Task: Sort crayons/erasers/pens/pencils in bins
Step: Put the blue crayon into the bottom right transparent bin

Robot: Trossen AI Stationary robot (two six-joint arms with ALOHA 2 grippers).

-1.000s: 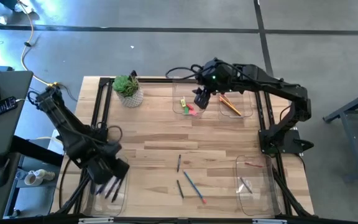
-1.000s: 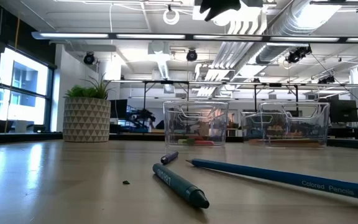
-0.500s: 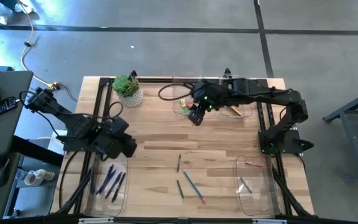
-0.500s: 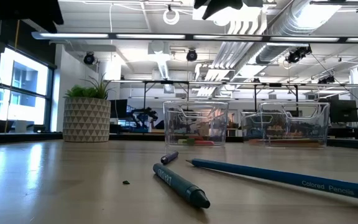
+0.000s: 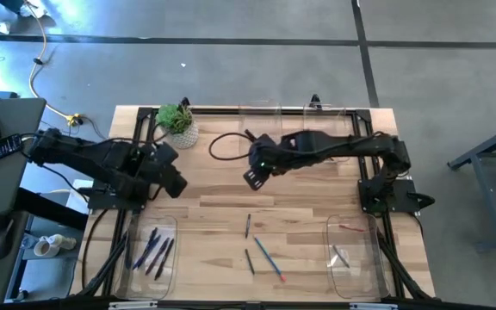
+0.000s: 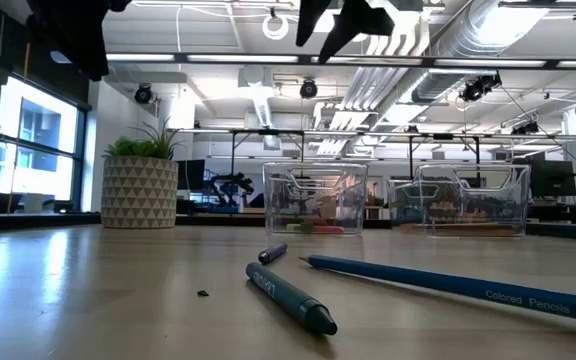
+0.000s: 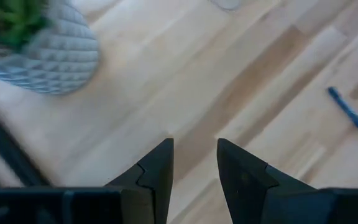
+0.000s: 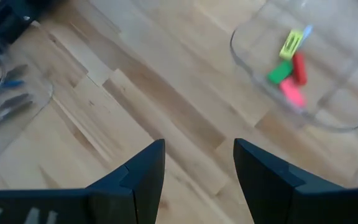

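A: High view first: what clutters the table (image 5: 222,194)?

B: A potted plant (image 5: 177,125) in a patterned grey pot stands at 11 o'clock. 3 loose sticks lie near 6 o'clock: a short dark one (image 5: 248,226), a dark crayon and a blue pencil (image 5: 265,254). Nothing blocks them.

A: And the bins?

B: 4 clear trays with rounded corners. The 7 o'clock bin (image 5: 151,256) holds dark and blue pens. The 5 o'clock bin (image 5: 351,256) holds 2 or 3 pale pieces. At 12 to 1 o'clock, 1 bin (image 8: 309,74) holds the erasers (image 8: 289,68), stubby blocks in yellow-green, green, red and pink; its neighbour (image 6: 471,200) holds the pencils (image 6: 463,226).

A: Grippers?

B: The left gripper (image 5: 172,182) hangs over bare wood at 9 o'clock, fingers (image 7: 157,171) part-way apart, empty. The right gripper (image 5: 255,175) hangs near the centre, jaws part open, empty.

A: Surface and room?

B: Pale butcher-block planks on a black metal frame. Beyond are a grey floor, ceiling ducts and strip lights.
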